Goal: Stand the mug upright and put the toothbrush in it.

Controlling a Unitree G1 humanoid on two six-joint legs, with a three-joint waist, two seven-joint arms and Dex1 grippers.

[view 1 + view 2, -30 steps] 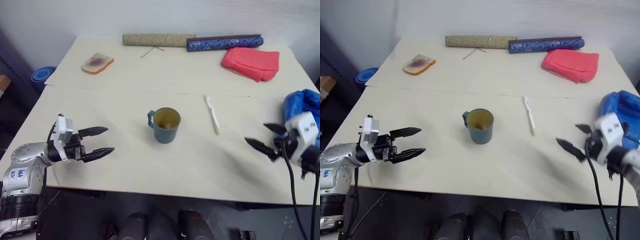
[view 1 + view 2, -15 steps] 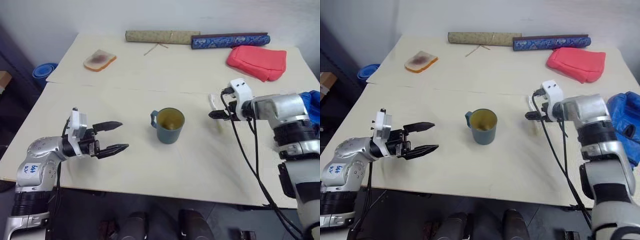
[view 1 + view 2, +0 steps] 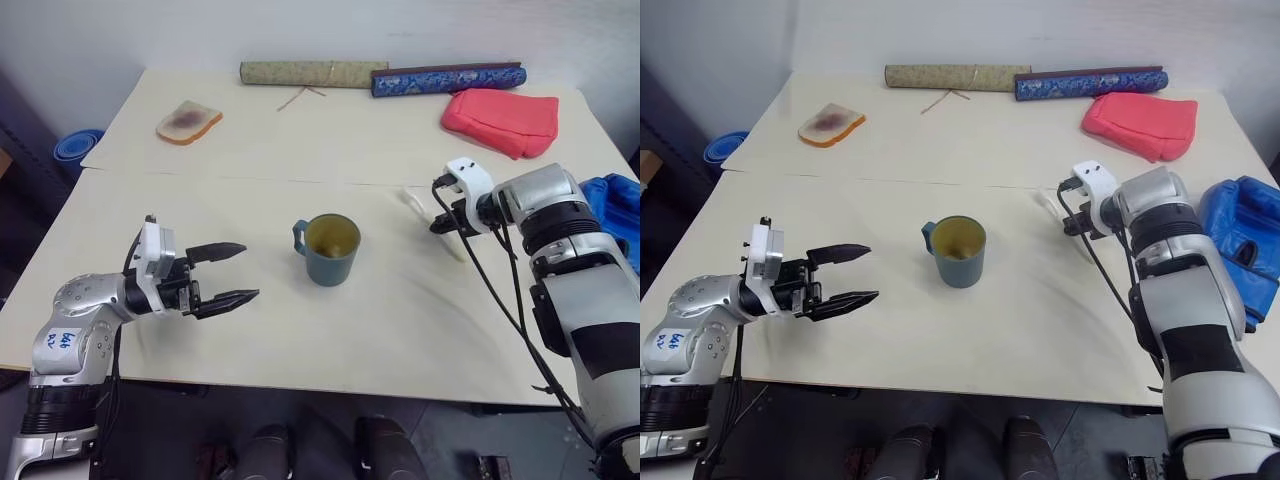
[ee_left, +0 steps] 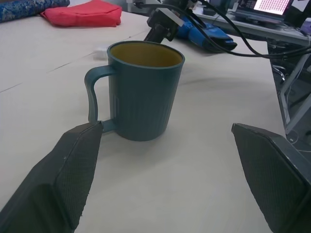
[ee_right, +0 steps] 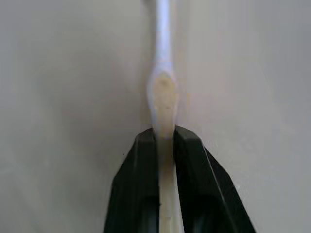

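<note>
The teal-blue mug (image 3: 328, 248) stands upright in the middle of the table, handle toward my left, its yellowish inside empty. My left gripper (image 3: 235, 272) hovers open to the left of the mug, pointing at it; in the left wrist view the mug (image 4: 143, 92) sits beyond the two spread fingers (image 4: 73, 179). The white toothbrush (image 3: 414, 200) lies on the table to the right of the mug. My right gripper (image 3: 438, 226) is shut on it; in the right wrist view the toothbrush (image 5: 164, 92) runs out from between the pinched gripper (image 5: 165, 136).
At the back lie an olive roll (image 3: 305, 73), a blue patterned roll (image 3: 448, 79), a red pouch (image 3: 500, 120), a thin twig (image 3: 300, 97) and a bread slice (image 3: 188, 122). A blue boxing glove (image 3: 612, 195) sits at the right edge. A blue bowl (image 3: 75, 150) is on the floor.
My right arm has swung in from the table's right edge to the toothbrush, and its gripper has shut on it. The left gripper has edged slightly toward the mug.
</note>
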